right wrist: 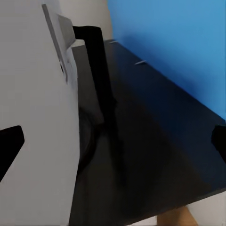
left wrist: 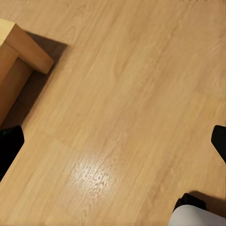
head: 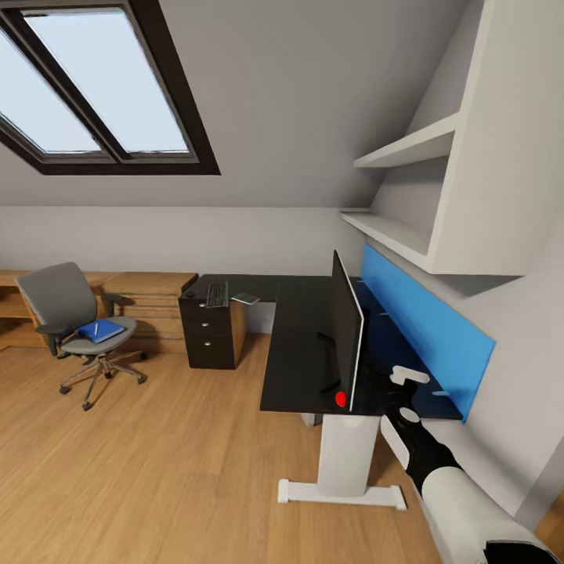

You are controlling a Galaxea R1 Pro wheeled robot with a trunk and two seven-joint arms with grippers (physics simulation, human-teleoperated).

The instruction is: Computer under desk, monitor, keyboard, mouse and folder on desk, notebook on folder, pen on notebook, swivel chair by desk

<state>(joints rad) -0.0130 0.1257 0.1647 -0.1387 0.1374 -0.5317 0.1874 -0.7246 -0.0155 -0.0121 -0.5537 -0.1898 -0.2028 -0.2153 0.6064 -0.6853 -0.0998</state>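
Note:
The black desk with white legs stands at the right, a blue panel along its back. On it the monitor is upright, seen edge-on. My right gripper hangs open behind the monitor's white back, near its black stem. At the left, the grey swivel chair carries the blue folder with the pale pen on it. The keyboard and the mouse lie on the black drawer unit. My left gripper is open over bare floor. The computer is out of view.
A small flat grey thing lies beside the keyboard. Low light-wood shelving runs along the back wall, and a light-wood corner is near my left gripper. White wall shelves hang above the desk. Wood floor stretches between chair and desk.

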